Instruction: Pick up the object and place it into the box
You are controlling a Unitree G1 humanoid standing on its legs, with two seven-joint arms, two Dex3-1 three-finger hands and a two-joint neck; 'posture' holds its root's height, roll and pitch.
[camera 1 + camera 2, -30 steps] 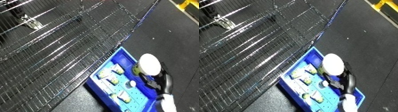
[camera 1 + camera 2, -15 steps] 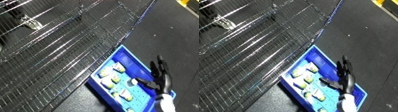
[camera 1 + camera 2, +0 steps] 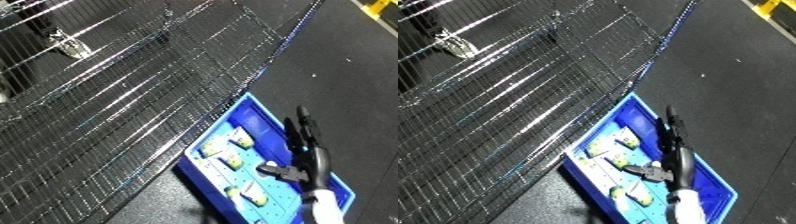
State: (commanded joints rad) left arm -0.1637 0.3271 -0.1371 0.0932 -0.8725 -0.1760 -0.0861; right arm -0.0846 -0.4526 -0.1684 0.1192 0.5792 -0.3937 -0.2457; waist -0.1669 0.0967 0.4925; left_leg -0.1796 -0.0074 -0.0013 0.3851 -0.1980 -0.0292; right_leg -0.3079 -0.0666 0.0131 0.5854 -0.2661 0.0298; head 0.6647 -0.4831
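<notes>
A blue bin (image 3: 216, 129) lies on the dark floor at the lower right, against the edge of a wire cage. Inside it are several small pale packets (image 3: 240, 138), some with yellow on them. My right hand (image 3: 313, 164) hovers over the bin's right half, open, with its fingers (image 3: 672, 131) stretched straight toward the far end and the thumb (image 3: 279, 171) sticking out to the left. Nothing is held in it. The white forearm (image 3: 324, 206) rises from the lower edge. My left hand shows in neither view.
A large wire-mesh cage (image 3: 124, 95) fills the left and upper part of the view, with a person's shoe seen through the mesh near the top left. Dark floor (image 3: 346, 75) runs to the right, with a yellow marking (image 3: 378, 10) at the top right corner.
A second ago my right hand held a white round object over the bin. That object no longer shows, and the hand's fingers have straightened out. The camera has also shifted.
</notes>
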